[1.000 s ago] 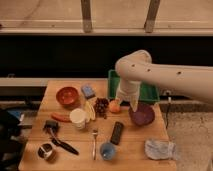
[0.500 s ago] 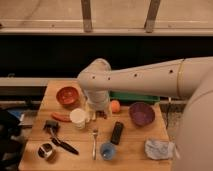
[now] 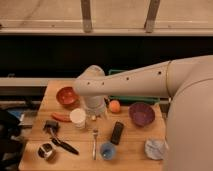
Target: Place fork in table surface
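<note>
The fork (image 3: 95,144) lies flat on the table surface (image 3: 132,145), its length running roughly along the 12-to-6 line in the front half of the top. The blue cup (image 3: 107,150) is just beside it at 3 o'clock, the black remote (image 3: 116,132) is near at 2 o'clock, and the black-handled utensil (image 3: 64,145) lies at 9 o'clock. The gripper (image 3: 98,117) hangs below the arm's wrist at the fork's 12 o'clock, apart from the fork and beside the white cup (image 3: 77,117). Exactly how far open the gripper is cannot be told; no object is seen in its hold. Judged from this layout, the placement itself appears not yet begun, with the fork apparently supported by the wood alone. What probably remains is to lower the open gripper to the fork and close on it without knocking the white cup or the orange (image 3: 114,105).
</note>
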`<action>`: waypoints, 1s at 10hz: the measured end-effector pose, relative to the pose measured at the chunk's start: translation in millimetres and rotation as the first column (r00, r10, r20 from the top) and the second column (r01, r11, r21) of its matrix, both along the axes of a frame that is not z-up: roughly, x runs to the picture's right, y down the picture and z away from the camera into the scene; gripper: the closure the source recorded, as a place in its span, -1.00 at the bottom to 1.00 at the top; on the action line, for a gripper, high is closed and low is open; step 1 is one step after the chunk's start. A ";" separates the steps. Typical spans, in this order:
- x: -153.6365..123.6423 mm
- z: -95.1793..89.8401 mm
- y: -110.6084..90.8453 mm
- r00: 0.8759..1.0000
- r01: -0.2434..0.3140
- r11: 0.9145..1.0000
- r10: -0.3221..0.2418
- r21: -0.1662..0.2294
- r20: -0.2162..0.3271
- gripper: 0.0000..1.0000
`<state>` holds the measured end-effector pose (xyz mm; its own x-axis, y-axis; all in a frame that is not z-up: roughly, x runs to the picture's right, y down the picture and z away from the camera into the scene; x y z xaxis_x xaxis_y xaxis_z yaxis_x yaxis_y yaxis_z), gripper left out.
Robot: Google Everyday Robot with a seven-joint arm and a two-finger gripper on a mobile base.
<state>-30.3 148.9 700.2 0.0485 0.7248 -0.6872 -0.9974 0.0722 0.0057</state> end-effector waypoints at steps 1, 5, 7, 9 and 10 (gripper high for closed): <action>0.8 0.9 0.6 1.000 -0.004 1.000 0.004 -0.007 0.000 -0.30; -24.4 33.0 30.7 0.998 0.004 0.995 0.001 -0.095 0.055 -0.30; -36.6 48.9 52.8 0.998 0.008 0.987 0.002 -0.160 0.065 -0.30; -40.4 57.5 71.1 0.998 0.009 0.977 0.005 -0.212 0.066 -0.30; -42.2 60.3 79.1 0.998 0.009 0.973 0.007 -0.233 0.066 -0.30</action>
<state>-72.5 228.0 760.5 0.1002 0.5453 -0.8322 -0.9949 0.0646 -0.0775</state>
